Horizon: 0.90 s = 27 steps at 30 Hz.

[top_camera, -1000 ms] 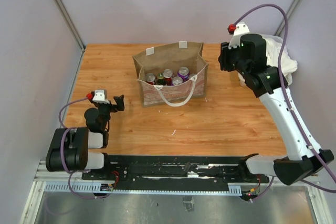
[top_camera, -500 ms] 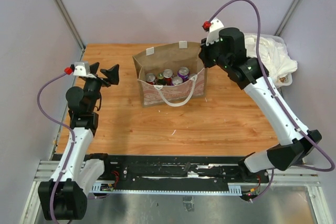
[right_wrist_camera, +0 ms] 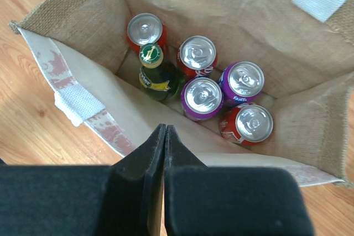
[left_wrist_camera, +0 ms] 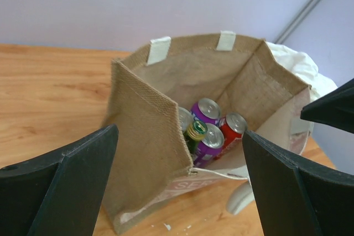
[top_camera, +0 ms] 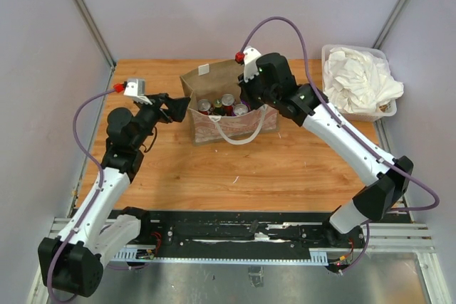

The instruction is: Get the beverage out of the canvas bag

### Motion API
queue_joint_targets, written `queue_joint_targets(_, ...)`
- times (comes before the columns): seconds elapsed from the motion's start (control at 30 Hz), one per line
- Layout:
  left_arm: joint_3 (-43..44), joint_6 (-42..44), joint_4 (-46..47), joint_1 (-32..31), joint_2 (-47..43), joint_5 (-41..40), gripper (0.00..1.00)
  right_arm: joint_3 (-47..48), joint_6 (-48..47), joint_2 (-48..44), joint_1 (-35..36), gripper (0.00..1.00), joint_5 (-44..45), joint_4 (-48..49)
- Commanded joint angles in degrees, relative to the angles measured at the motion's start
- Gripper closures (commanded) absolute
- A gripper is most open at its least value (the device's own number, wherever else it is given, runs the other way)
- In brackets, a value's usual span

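The right hand (right_wrist_camera: 165, 128) has its two fingers pressed flat together and grips nothing. It hangs pointing down over the open mouth of the bag (right_wrist_camera: 232, 4), with its tips above the inside of the pale front wall. Whether it touches the fabric cannot be told.

Just beyond the tips, the drinks stand upright on the bag's floor, packed close. There are five cans (right_wrist_camera: 202, 95), two purple and three red. A green bottle (right_wrist_camera: 154, 75) with a green cap stands among them, beside the nearer purple can. None of them is lifted.

The left hand (top_camera: 173, 105) is spread as wide as it goes and is empty. It is level with the bag's left end and aimed at it, just beside the side wall and not around it.

The bag stands upright on the wooden surface (top_camera: 285, 169) near its far edge, one white handle drooping over the front. Well to its right, in the far corner, a bin (top_camera: 326, 52) holds crumpled white cloth (top_camera: 356, 80).
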Motion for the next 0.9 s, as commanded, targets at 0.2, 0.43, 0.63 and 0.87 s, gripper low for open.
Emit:
queue_joint_targets(0.2, 5.74, 2.71, -2.81, -5.02, 6.84, -3.58, 0.0, -5.29, 1.62, 0.28, 4.08, 0.99, -0.52, 3.64)
queue_joint_targets(0.43, 9.0, 4.73, -3.5, -6.39, 13.44, -2.95, 0.0, -11.85, 3.26, -1.93, 6.13, 0.99, -0.59, 5.9)
queue_joint_targets(0.63, 9.75, 6.48, -5.87, -9.3, 17.19, -3.33, 0.0, -16.27, 4.35, -3.72, 7.16, 0.99, -0.13, 6.98)
queue_joint_targets(0.87, 7.72, 6.86, -10.33, -10.58, 15.71, -4.3, 0.06, -18.76, 4.62, -4.79, 7.25, 0.99, 0.7, 7.35)
